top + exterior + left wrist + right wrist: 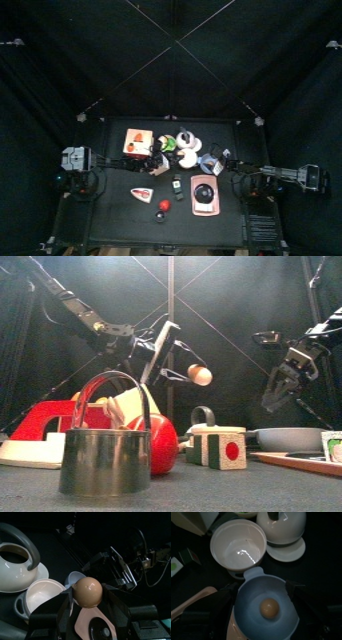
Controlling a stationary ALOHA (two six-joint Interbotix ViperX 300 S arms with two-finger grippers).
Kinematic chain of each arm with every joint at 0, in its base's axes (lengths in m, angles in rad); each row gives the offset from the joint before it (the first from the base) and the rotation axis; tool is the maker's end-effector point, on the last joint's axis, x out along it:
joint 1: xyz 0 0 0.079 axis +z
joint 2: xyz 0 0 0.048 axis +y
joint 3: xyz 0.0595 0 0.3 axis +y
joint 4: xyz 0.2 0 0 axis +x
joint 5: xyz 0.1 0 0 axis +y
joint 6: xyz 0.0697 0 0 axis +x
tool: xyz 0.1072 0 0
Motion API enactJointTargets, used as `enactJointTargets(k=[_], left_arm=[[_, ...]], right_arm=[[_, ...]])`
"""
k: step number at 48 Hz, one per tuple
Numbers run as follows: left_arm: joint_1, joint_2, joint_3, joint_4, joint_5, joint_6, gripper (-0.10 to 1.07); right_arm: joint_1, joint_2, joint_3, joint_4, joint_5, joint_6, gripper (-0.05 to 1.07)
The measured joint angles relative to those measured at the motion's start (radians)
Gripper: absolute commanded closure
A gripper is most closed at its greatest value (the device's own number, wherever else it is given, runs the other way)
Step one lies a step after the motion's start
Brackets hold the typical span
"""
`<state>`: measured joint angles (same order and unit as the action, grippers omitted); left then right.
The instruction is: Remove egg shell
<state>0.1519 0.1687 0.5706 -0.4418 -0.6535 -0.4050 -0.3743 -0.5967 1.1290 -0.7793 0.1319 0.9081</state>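
Egg (pixel 87 592) pinched in left gripper (pixel 85 606); right gripper (pixel 285 391) wide, apparently empty.

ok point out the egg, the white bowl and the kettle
egg (pixel 87 591), left wrist view, middle of its brown shell
white bowl (pixel 238 545), right wrist view, inside wall
kettle (pixel 16 558), left wrist view, white body

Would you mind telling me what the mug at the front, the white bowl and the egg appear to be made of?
The mug looks like brushed steel: grey with dull streaky reflections. The white bowl seems glazed ceramic, given its sharp glints. The egg, held in the left pincer, looks tan and smooth with a soft sheen.
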Motion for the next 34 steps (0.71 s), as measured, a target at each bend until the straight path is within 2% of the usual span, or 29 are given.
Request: enactJointTargets(k=[12, 20, 34], left_arm=[[0.000, 0.026, -0.046, -0.018, -0.002, 0.000, 0.39], [0.000, 0.060, -0.092, -0.020, -0.002, -0.002, 0.39], [-0.011, 0.109, -0.153, -0.020, -0.002, 0.002, 0.39]], right_arm=[[-0.011, 0.003, -0.023, -0.101, -0.178, -0.002, -0.02], [-0.028, 0.011, -0.028, -0.123, -0.265, -0.002, -0.01], [-0.032, 0.058, -0.064, -0.109, -0.296, -0.002, -0.01]])
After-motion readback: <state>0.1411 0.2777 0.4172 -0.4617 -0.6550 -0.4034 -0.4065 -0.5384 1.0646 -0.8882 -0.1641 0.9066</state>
